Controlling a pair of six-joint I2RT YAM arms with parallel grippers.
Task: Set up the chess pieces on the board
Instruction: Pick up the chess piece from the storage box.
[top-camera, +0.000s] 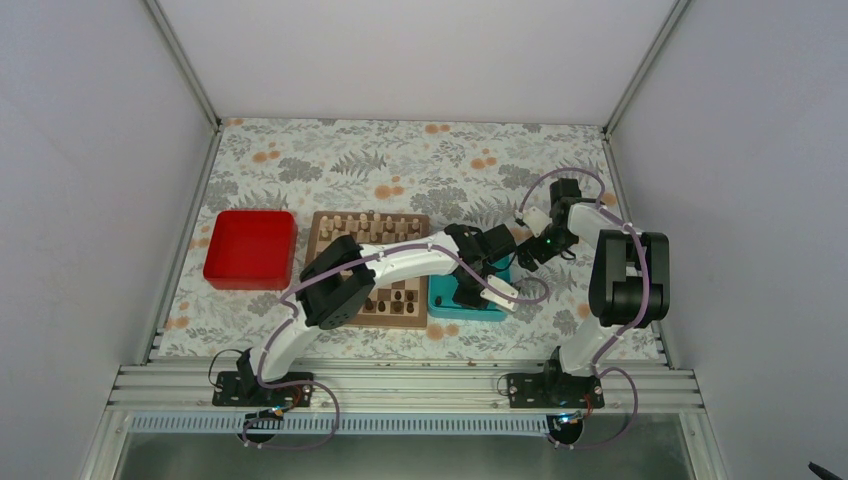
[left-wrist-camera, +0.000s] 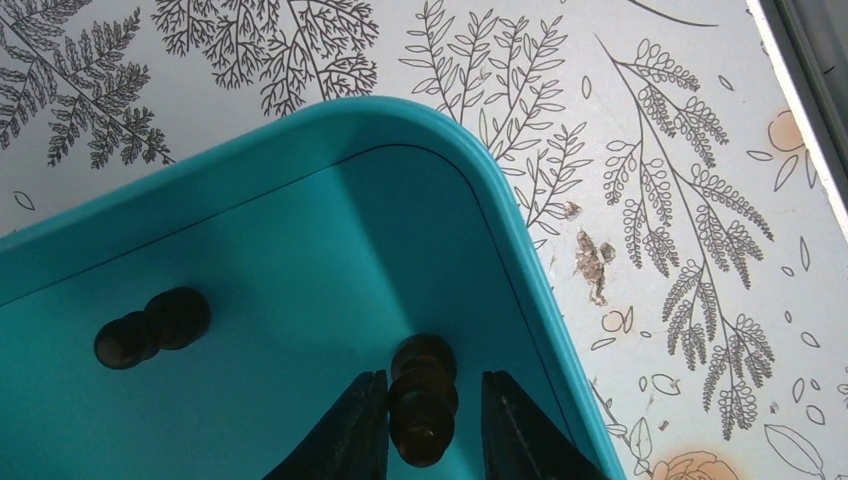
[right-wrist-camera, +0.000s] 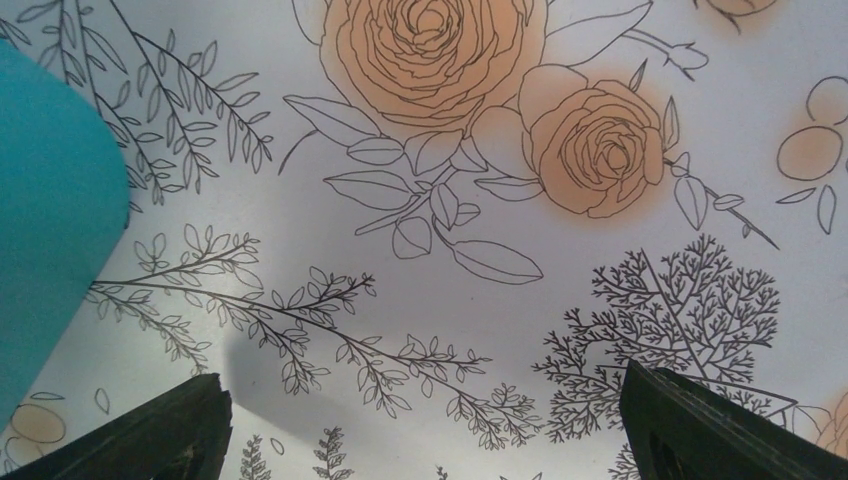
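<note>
Floral cloth (top-camera: 400, 160) covers the table. From its near edge, low in the top view, the left arm (top-camera: 400, 262) reaches diagonally across the near rows of the board (top-camera: 315, 225) to the teal tray (top-camera: 440, 305) at centre-right of that frame.

In the wrist view the left gripper (left-wrist-camera: 425, 425) is down in the tray's corner. Its jaws are drawn in close on either side of one dark chess piece (left-wrist-camera: 422, 395), which appears to lie on its side. A sliver of teal shows beside one finger, so I cannot tell whether the piece is truly pinched. A second dark piece (left-wrist-camera: 152, 328) lies loose at the left of that frame.

A lift on so uncertain a hold could let the rounded piece roll or swivel out. It lies near the tray wall, so a finger could catch the rim and drag the tray. The carry to the board probably passes low over the dark pieces (top-camera: 398, 297) standing on its near rows, and a forearm or cable could topple them.

Further up, the right gripper (right-wrist-camera: 422, 400) hangs spread wide over bare cloth, holding nothing. It is close enough to the tray that the arms could clash. Cream pieces (top-camera: 365, 222) line the far rows, and the red tray (top-camera: 250, 248) sits left of the board.
</note>
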